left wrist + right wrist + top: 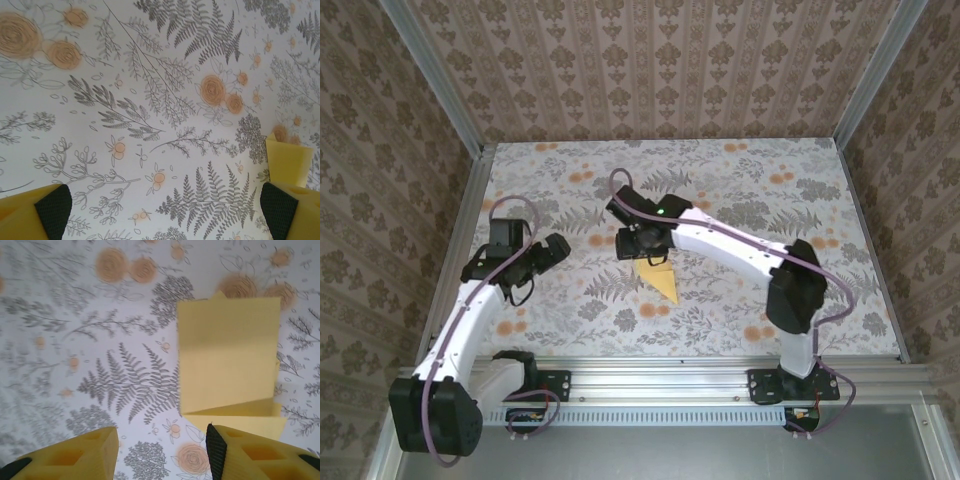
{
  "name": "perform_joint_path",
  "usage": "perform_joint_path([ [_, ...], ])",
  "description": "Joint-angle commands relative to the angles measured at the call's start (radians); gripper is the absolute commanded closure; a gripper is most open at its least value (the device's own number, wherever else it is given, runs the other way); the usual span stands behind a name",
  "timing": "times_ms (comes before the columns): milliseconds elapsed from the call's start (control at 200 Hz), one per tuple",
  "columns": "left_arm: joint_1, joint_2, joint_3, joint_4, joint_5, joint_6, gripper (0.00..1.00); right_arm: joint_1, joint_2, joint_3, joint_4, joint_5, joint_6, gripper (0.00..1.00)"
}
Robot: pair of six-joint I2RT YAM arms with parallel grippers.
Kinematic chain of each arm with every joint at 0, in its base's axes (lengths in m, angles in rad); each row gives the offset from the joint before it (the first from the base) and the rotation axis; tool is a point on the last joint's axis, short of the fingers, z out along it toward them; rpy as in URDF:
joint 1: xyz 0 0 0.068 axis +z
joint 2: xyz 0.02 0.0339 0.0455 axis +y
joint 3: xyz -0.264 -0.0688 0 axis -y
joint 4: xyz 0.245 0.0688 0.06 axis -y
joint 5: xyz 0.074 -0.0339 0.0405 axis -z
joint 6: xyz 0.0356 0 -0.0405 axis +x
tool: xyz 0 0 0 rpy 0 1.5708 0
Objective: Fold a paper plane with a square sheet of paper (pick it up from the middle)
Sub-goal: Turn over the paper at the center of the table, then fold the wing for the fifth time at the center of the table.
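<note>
The pale-yellow paper [661, 279] lies folded on the flowered table, tapering to a point toward the near right. In the right wrist view the paper [227, 355] shows as a flat folded panel with a crease and a lower flap near the bottom. My right gripper [642, 243] hovers at the paper's far end, open; in its own view the right gripper [162, 452] has bare table between its fingers, and the right finger [235, 452] overlaps the paper's lower flap. My left gripper [556, 250] is to the left, apart from the paper. It is open [165, 215] over bare table, and a pale-yellow edge, probably the paper [288, 160], shows at the right.
The table [740, 190] carries a grey fern and orange flower print. Patterned walls with metal rails [470, 230] close the left, far and right sides. The arm bases stand on the near rail [660, 380].
</note>
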Motion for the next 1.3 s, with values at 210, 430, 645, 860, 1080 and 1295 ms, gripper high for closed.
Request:
perform_joint_path([
  [210, -0.018, 0.077, -0.045, 0.082, 0.15, 0.019, 0.0, -0.162, -0.119, -0.35, 0.209, -0.238, -0.268, 0.5],
  [430, -0.078, 0.138, -0.042, 0.098, 0.124, -0.004, 0.0, -0.164, -0.076, -0.412, 0.169, -0.191, -0.435, 0.48],
  [645, -0.128, 0.18, -0.019, 0.1, 0.093, -0.022, 0.0, -0.166, -0.021, -0.419, 0.2, -0.204, -0.44, 0.49],
  [860, -0.158, 0.207, 0.004, 0.097, 0.074, -0.024, 0.0, -0.176, 0.008, -0.431, 0.207, -0.178, -0.423, 0.47],
  [1080, -0.178, 0.232, 0.01, 0.104, 0.069, -0.026, 0.0, -0.214, 0.013, -0.473, 0.239, -0.18, -0.386, 0.5],
  [1295, -0.201, 0.251, 0.013, 0.121, 0.07, -0.033, 0.0, -0.231, 0.038, -0.488, 0.248, -0.184, -0.364, 0.57],
])
